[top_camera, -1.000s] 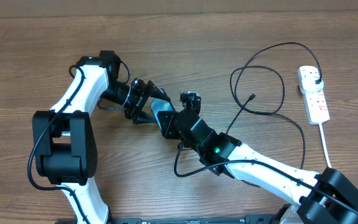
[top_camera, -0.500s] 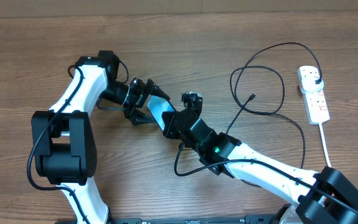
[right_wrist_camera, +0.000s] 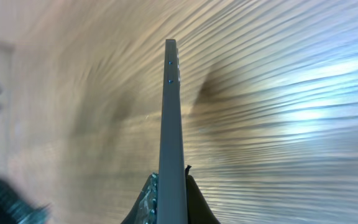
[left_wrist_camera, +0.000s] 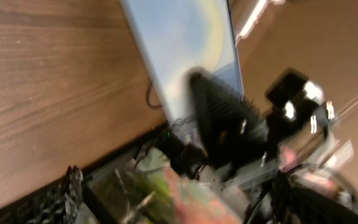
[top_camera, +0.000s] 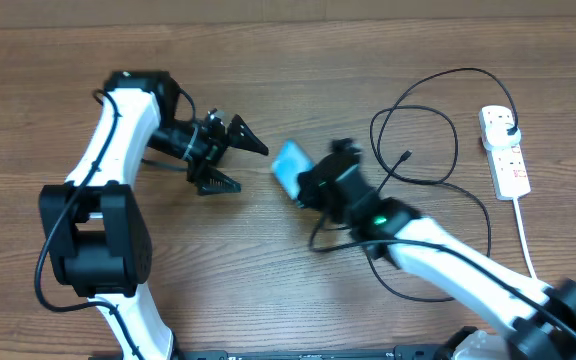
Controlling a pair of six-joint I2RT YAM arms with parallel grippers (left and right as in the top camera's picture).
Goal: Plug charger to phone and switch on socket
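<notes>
The phone [top_camera: 288, 163], light blue, is tilted above the table's middle, with my right gripper [top_camera: 310, 183] shut on its near end. In the right wrist view the phone [right_wrist_camera: 171, 112] stands edge-on between the two fingers of the right gripper [right_wrist_camera: 171, 200]. My left gripper [top_camera: 252, 168] stands open to the left of the phone, apart from it. In the blurred left wrist view the phone's screen [left_wrist_camera: 179, 56] lies ahead. The charger [top_camera: 438, 130] loops black at the right, its connector tip [top_camera: 408, 155] free on the wood. Its plug [top_camera: 508, 128] sits in the white socket [top_camera: 504, 158].
The socket's thick white cord [top_camera: 524, 240] runs toward the near right edge. The charger's loops cross the table between my right arm [top_camera: 448, 260] and the socket. My left arm [top_camera: 118, 130] arches over the left side.
My left gripper opened, let go of the phone and drew back to the left. My right gripper closed on the phone and carried it to the right.
</notes>
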